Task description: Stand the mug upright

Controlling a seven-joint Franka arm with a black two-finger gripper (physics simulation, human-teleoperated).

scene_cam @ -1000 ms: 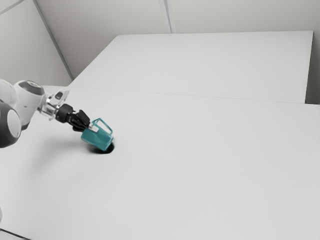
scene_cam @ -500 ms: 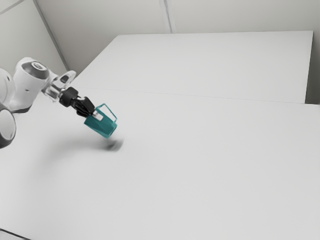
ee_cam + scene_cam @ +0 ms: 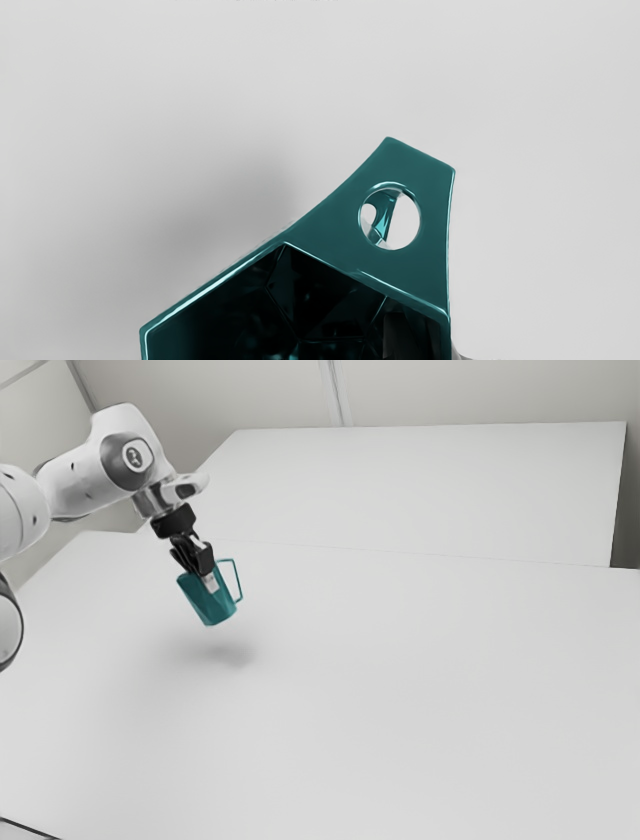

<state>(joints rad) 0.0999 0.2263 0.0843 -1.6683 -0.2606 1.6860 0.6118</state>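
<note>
While the gripper [image 3: 206,574] pinched the mug [image 3: 198,598] by its wall, one dark finger [image 3: 407,335] reached down inside the mouth and the other pressed from outside, covering part of the teal side in the exterior view. Off the table [image 3: 400,710], the mug hung at a tilt, mouth up and leaning to the exterior view's left, base toward its right. Its handle [image 3: 239,582] stuck out on the exterior view's right, and in the wrist view a round hole went through the handle's top. Below lay a soft shadow [image 3: 232,656] on the white table. The arm [image 3: 125,460] rose above and behind the gripper. Farther out stood a pale panel [image 3: 420,485] beyond the table, then a light wall [image 3: 480,390]; a thin dark cable [image 3: 30,829] ran near the exterior view's lower left corner.
</note>
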